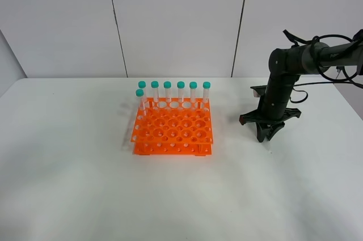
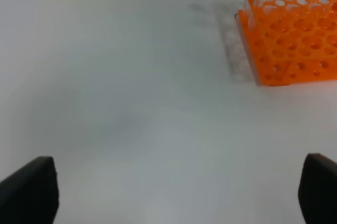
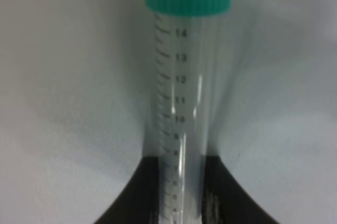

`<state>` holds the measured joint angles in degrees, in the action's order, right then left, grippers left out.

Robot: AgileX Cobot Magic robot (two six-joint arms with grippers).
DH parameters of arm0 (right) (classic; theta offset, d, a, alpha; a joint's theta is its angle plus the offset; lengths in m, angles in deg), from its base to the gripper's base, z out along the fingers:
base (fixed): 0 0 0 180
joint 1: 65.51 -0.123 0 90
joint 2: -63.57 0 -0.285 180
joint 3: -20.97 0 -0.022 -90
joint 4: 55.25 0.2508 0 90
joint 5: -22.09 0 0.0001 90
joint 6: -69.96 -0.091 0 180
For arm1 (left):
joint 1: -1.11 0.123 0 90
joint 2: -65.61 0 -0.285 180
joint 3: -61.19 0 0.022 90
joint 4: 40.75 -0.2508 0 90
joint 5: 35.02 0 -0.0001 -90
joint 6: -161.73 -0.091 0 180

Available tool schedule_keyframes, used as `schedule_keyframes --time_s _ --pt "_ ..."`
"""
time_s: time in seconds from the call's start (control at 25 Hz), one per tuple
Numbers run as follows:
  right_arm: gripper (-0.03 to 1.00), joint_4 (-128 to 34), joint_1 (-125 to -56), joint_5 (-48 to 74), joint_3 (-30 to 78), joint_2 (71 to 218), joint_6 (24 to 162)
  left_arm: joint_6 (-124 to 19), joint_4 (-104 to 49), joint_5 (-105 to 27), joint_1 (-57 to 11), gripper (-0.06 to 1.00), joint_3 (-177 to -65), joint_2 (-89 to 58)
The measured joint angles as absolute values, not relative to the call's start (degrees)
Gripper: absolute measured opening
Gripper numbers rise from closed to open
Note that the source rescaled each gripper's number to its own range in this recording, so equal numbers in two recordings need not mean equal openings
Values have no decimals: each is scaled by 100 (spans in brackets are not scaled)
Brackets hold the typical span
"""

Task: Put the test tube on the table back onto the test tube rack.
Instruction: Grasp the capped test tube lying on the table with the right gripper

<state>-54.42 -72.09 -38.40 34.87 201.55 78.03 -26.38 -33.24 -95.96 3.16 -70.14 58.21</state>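
The test tube (image 3: pixel 181 103) sits between the two fingers of the right claw (image 3: pixel 179 197). Its long axis runs straight out ahead of the claw, with the teal cap at the far end and the pointed end back between the fingers. The black fingers meet both of its sides low on the graduated body, so the claw looks closed on it. The tube is at or just above the tabletop (image 1: pixel 85 184), toward the right edge, hidden in the high view under the downward-pointing claw. The test tube rack (image 1: pixel 173 130) stands well apart to the left of the right claw, mid-tabletop, with seven capped tubes (image 1: pixel 174 91) along its far rows. The left claw (image 2: pixel 179 192) is spread wide, empty, and farther from the tube.
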Motion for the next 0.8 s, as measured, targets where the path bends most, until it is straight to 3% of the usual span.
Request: schedule_keyframes --time_s 0.48,0.8 --pt "1 -5476 -7209 -3855 3578 20179 7789 -2638 -3324 -9596 316 100 -7014 5821" --pt "1 -5372 -7209 -4664 4761 20181 7789 -2638 -3324 -9596 316 100 -7014 5821"
